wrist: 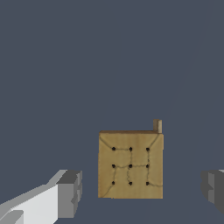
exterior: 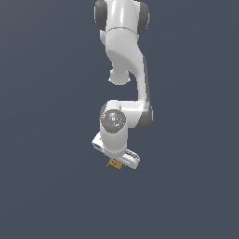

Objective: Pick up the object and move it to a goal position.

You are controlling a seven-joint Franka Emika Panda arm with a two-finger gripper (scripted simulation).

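Object: a small flat tan-brown square block (wrist: pixel 131 165), with nine dark dots in a three-by-three grid on its top face and thin dark lines running between them.
Object detail: a small tan peg sticks up at one corner of the block; a darker brown edge runs along the side next to it.
Object place, wrist view: it lies on the plain dark grey-blue surface (wrist: pixel 109 61), in the gap between the two fingers, nearer the pale one than the other, touching neither.
Object place, exterior view: the block (exterior: pixel 115 164) shows as a tiny tan patch just under the end effector, at about 6 o'clock from the wrist joint and close against the white hand housing.
End effector: the end effector (wrist: pixel 142 190) has its jaws spread wide, far wider than the block, with clear space on both sides of it.
Fingers: one grey fingertip (wrist: pixel 70 194) sits on a white finger body; the other shows only as a grey pad at the frame edge.
Arm: the white Panda arm (exterior: pixel 125 56) comes down from 12 o'clock in the exterior view, bends at a round grey-capped joint (exterior: pixel 113 120), and ends at the hand above the block.
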